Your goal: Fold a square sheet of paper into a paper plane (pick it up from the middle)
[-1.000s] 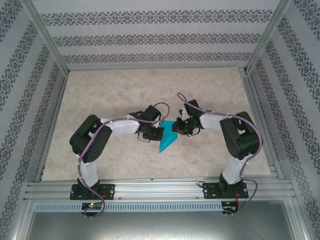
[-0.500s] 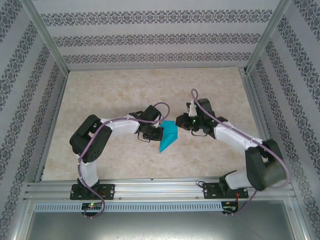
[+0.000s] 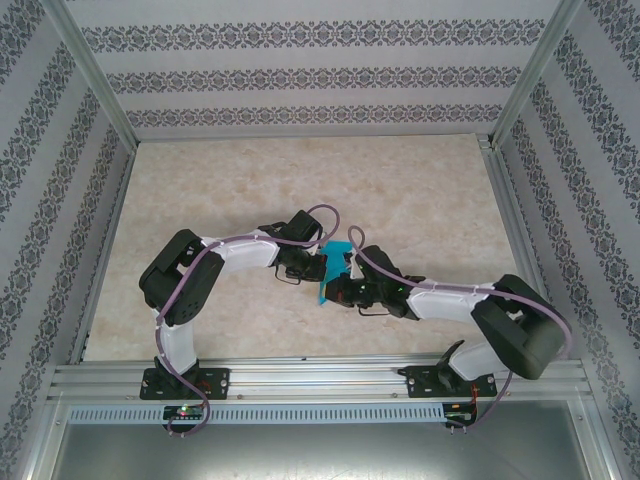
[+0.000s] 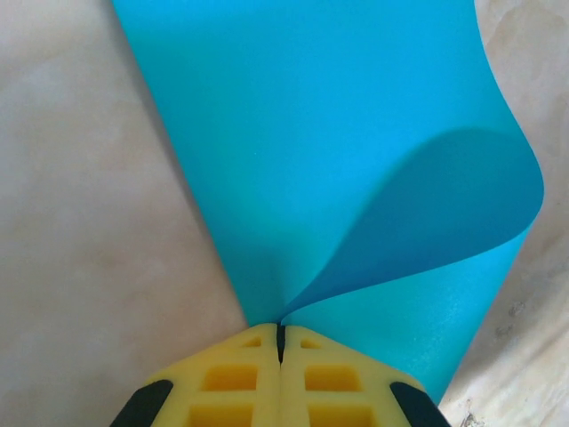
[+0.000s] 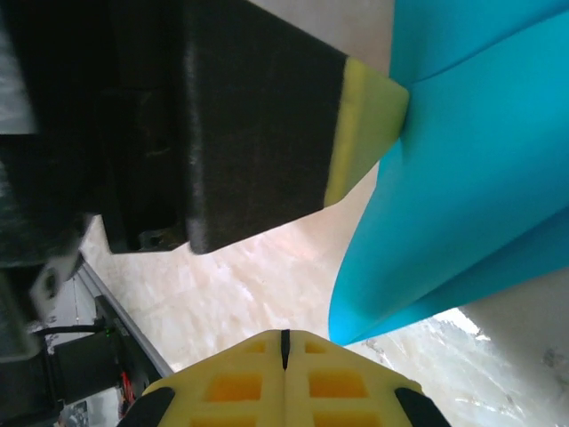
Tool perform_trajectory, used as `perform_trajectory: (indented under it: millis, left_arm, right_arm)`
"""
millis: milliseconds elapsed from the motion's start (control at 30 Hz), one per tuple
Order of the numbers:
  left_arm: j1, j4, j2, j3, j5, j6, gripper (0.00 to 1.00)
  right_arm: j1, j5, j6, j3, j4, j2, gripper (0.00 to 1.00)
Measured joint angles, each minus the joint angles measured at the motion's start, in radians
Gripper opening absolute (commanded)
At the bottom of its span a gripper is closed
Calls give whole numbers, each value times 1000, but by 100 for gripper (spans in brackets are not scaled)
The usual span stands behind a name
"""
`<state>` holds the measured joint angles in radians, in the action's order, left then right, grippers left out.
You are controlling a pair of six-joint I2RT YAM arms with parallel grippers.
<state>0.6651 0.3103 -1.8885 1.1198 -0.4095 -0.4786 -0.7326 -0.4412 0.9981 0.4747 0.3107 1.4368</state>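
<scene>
Pinching paper (image 4: 302,133) w/ L tool (image 4: 281,336), lower centre, w/ R tool (image 5: 284,342) pressed together.
Prob. light, floppy, curls easily; best gripped at crease.

A beige marbled table (image 3: 220,180) is seen across the middle of the frame. A teal sheet of paper (image 3: 330,278) is laid on it near the centre.

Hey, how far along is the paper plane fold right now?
Done: the paper is partly folded into a narrow, layered wedge. In hand: the left gripper is shut on one edge, where a flap curls up loose; the right gripper is shut beside the lower tip, holding nothing. Left: probably pressing that flap flat and finishing the wing creases.
</scene>
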Motion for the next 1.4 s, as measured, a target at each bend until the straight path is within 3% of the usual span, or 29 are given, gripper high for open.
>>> perform_trajectory:
  millis: [933, 1400]
  left_arm:
    - [0, 0, 0, 0, 0, 0, 3]
    - [0, 0, 0, 0, 0, 0, 2]
  right_arm:
    - [-5, 6, 29, 18, 83, 177, 5]
    - [-52, 18, 43, 18, 72, 101, 6]
